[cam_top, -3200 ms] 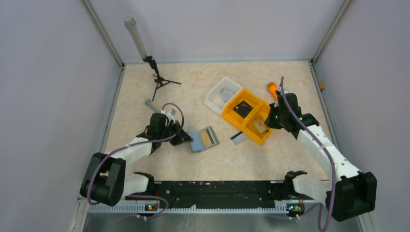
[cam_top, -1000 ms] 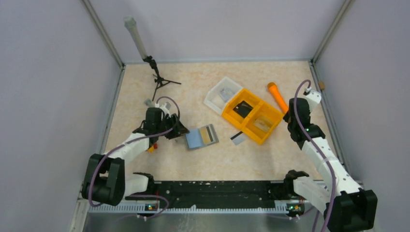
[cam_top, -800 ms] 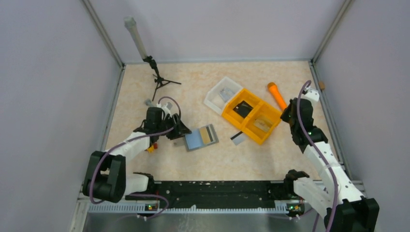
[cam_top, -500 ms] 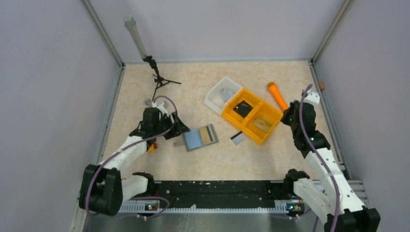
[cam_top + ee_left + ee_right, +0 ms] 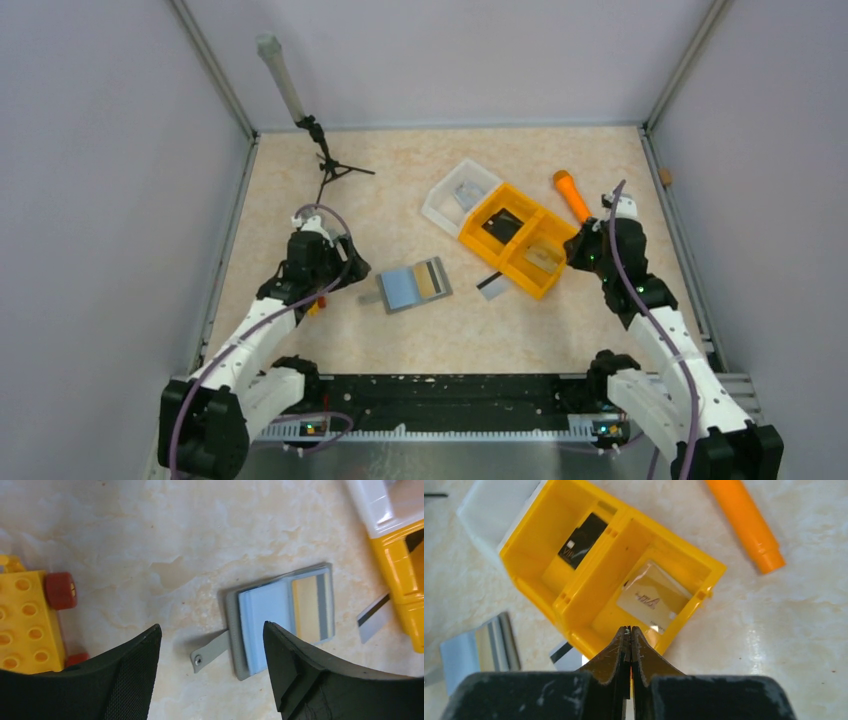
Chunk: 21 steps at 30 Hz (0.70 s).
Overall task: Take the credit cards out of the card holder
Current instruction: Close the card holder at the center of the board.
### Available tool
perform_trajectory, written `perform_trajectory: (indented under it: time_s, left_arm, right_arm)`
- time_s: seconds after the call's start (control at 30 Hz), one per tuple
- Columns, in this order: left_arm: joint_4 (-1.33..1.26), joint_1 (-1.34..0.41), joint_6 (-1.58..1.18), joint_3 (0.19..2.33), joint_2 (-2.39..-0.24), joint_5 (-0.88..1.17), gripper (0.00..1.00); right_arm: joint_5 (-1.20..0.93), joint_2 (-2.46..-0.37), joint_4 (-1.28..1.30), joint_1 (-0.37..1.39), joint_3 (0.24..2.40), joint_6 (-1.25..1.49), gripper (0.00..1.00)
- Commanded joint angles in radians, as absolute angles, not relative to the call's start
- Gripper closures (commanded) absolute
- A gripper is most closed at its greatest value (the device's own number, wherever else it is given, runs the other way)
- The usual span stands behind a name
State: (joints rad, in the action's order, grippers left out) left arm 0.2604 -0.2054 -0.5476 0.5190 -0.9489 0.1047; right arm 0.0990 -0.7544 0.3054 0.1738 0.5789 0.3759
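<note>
Table (image 5: pixel 400 180): everything lies on it, with the arms at the near edge.
Orange bin (image 5: pixel 520 238): sits right of centre. We see one dark card in its far compartment and one pale card in its near one.
Card holder (image 5: pixel 280 617): lies open and flat, left of the bin. Its strap tab points left toward the left gripper (image 5: pixel 210 630).
Credit cards (image 5: pixel 262 625): we take the light blue face and the striped tan face on the panels for cards in the slots. Another lies loose between holder and bin.
Handling: we judge the cards light, stiff and slick, and the holder likely to slide. We would pinch an exposed card edge while pinning the holder.
Left fingers (image 5: pixel 135 680): spread wide and empty, just left of the holder, touching nothing.
Right gripper (image 5: pixel 628 632): fingers pressed together and empty, over the bin's near wall; we cannot tell contact.
</note>
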Motion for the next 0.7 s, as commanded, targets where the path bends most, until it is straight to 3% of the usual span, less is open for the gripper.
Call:
perform_trajectory:
  time_s: [0.0,0.23,0.4,0.5,0.67]
  left_arm:
    - [0.272,-0.201,-0.555,0.488,-0.993,0.074,0.25]
    - [0.202,-0.160,-0.578,0.473,-1.132,0.306,0.27]
    - [0.248,-0.156,-0.570,0.476,-1.168,0.324,0.31]
    - [0.241,-0.156,-0.572,0.472,-1.191,0.367,0.43]
    - [0.233,-0.158,-0.577,0.466,-1.217,0.425,0.76]
  right_arm:
    - [-0.150,-0.805,0.362,0.220,0.656,0.395,1.00]
    - [-0.014,-0.951,0.333,0.661,0.697,0.517,1.00]
    - [-0.016,-1.109,0.217,0.783,0.729,0.549,1.00]
    - [-0.023,-1.169,0.185,0.809,0.760,0.548,1.00]
    - [-0.034,-1.232,0.148,0.817,0.796,0.536,1.00]
